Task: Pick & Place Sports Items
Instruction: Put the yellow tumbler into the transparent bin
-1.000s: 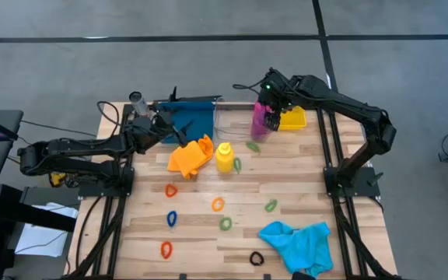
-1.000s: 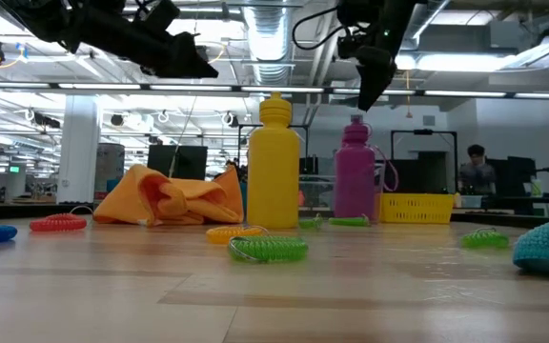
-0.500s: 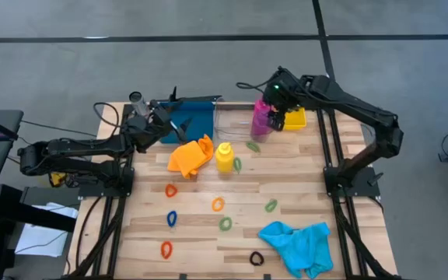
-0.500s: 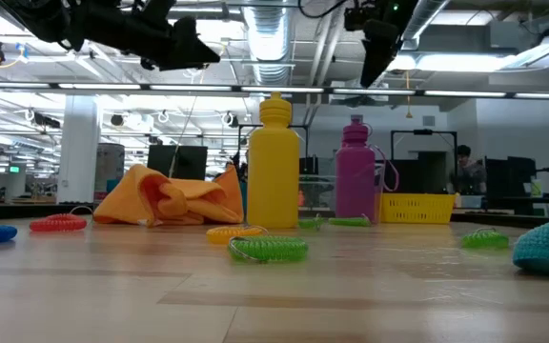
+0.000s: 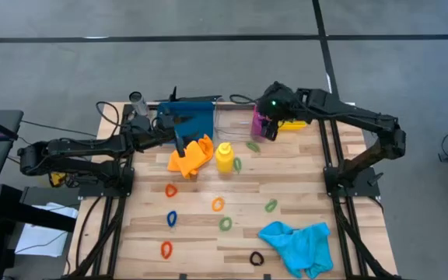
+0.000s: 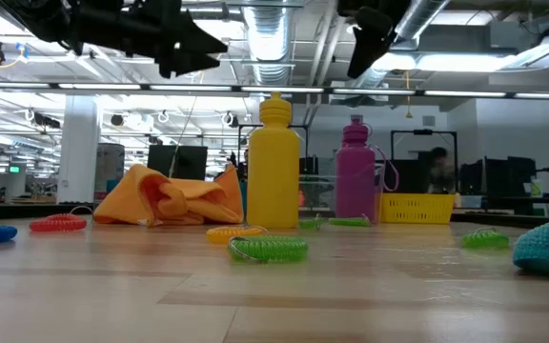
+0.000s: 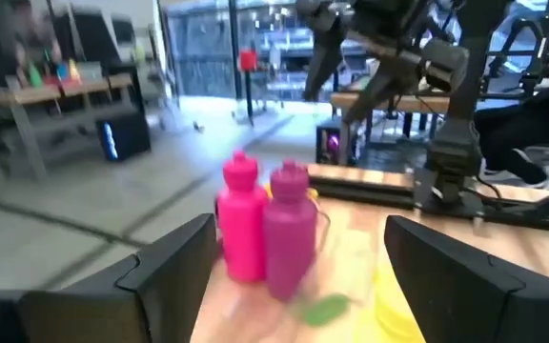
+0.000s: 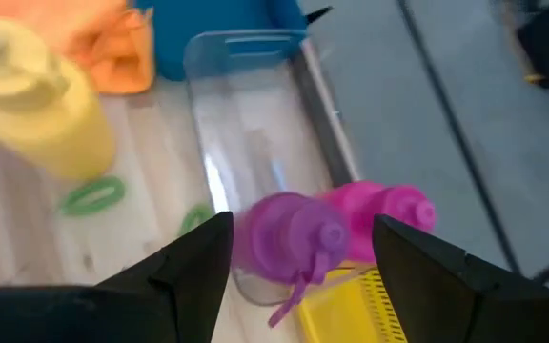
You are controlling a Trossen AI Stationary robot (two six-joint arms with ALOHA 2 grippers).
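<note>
Right wrist view is showing the right gripper (image 8: pixel 294 276) hanging spread and empty just above the purple bottle (image 8: pixel 289 238), with the magenta bottle (image 8: pixel 384 217) touching it beyond. Both are probably light, stiff and slick, so gripping the body is looking safest. The low view is merging them; the left gripper (image 7: pixel 294 262), also spread, is waiting opposite.

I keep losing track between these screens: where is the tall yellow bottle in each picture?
High view: yellow bottle stands mid-table, right beside the orange cloth.
Low view: yellow bottle upright at centre, orange cloth to its left.
Left wrist view: I cannot make it out.
Right wrist view: yellow bottle in the upper left corner, orange cloth beside it.
Shared landmark: the orange cloth.
</note>
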